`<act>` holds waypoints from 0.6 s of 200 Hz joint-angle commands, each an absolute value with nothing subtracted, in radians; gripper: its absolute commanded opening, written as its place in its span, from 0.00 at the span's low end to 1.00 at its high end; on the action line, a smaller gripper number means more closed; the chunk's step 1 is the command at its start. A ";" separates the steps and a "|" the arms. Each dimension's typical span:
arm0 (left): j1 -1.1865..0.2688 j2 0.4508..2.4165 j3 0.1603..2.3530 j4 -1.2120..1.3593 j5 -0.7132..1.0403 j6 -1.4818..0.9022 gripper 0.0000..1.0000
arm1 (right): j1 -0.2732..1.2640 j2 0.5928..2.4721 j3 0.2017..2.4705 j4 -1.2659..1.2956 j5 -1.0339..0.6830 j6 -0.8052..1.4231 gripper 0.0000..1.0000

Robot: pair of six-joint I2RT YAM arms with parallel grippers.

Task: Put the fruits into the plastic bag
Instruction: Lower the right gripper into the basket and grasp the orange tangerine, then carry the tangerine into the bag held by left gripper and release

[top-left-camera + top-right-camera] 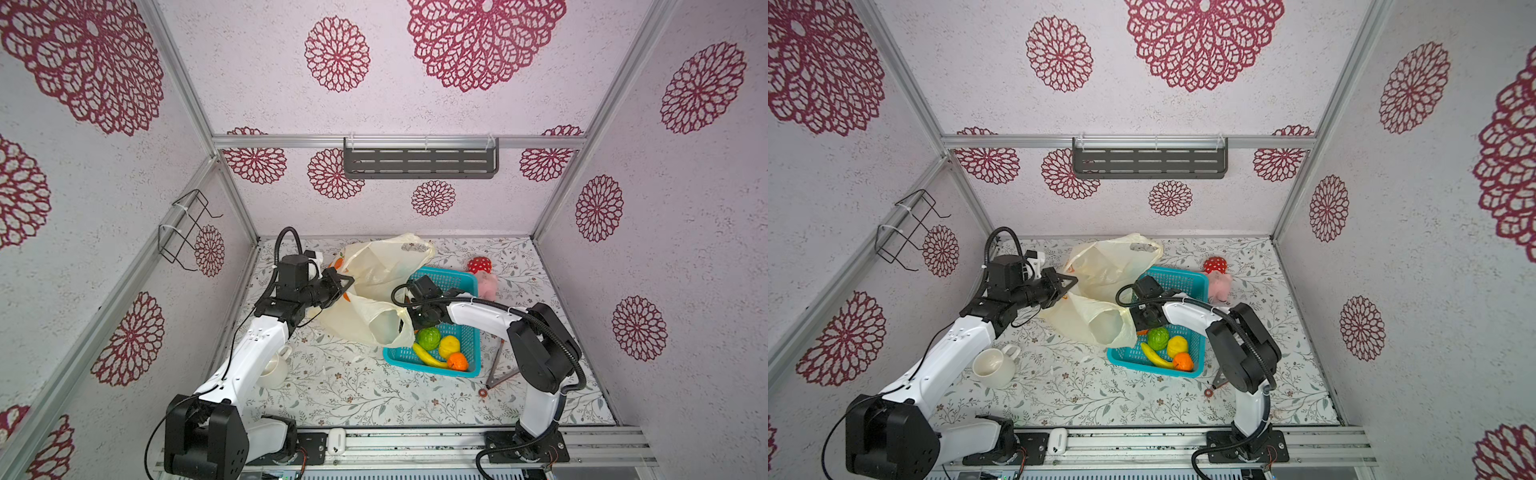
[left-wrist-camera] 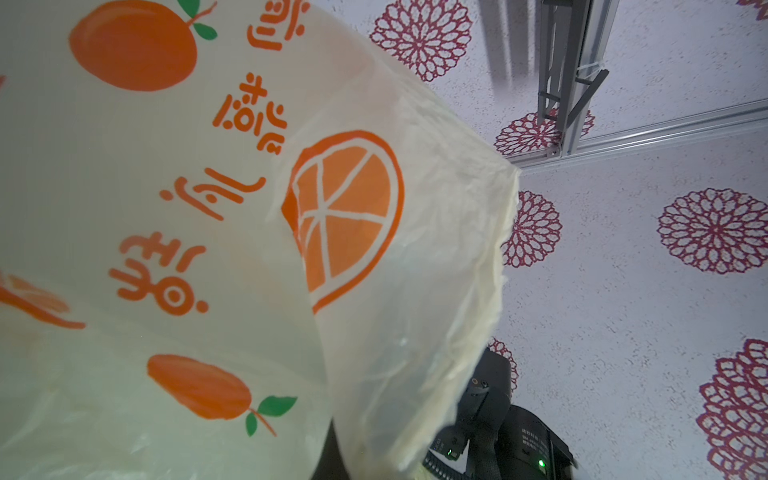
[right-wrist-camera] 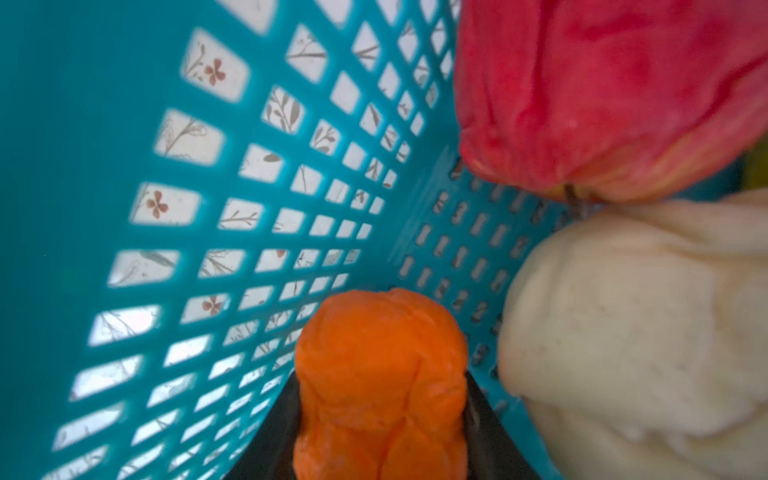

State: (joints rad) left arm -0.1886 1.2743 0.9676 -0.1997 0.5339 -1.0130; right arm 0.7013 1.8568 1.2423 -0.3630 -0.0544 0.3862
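Observation:
The plastic bag (image 1: 376, 266) (image 1: 1100, 266), cream with orange prints, stands open-mouthed left of the teal basket. My left gripper (image 1: 341, 286) (image 1: 1064, 286) is shut on its edge and holds it up. In the left wrist view the bag (image 2: 208, 208) hides the jaws. My right gripper (image 1: 423, 322) (image 3: 380, 399) is down inside the basket, shut on an orange (image 3: 378, 365) that is squashed between its fingers. Next to it lie a red apple (image 3: 602, 91) and a beige round fruit (image 3: 644, 332). A green ball (image 1: 429, 337), lemon (image 1: 449, 345), banana (image 1: 428, 356) and another orange (image 1: 458, 361) lie at the basket's near end.
The teal mesh basket (image 1: 432, 369) (image 3: 124, 124) sits mid-table. A white mug (image 1: 274, 368) stands by my left arm. A red dotted plush (image 1: 478, 264) and pink toy (image 1: 487, 284) lie at the basket's back right corner. Metal tongs (image 1: 498, 370) lie to its right.

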 commanded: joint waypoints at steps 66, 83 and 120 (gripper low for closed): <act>-0.178 1.288 0.977 -0.177 0.566 -1.007 0.00 | 0.699 1.537 1.203 -0.412 -0.012 0.347 0.40; -0.178 1.289 0.971 -0.170 0.571 -1.009 0.00 | 0.699 1.495 1.231 -0.398 -0.010 0.340 0.40; -0.181 1.276 0.930 -0.105 0.581 -1.062 0.00 | 0.702 1.539 1.311 -0.305 -0.098 0.326 0.40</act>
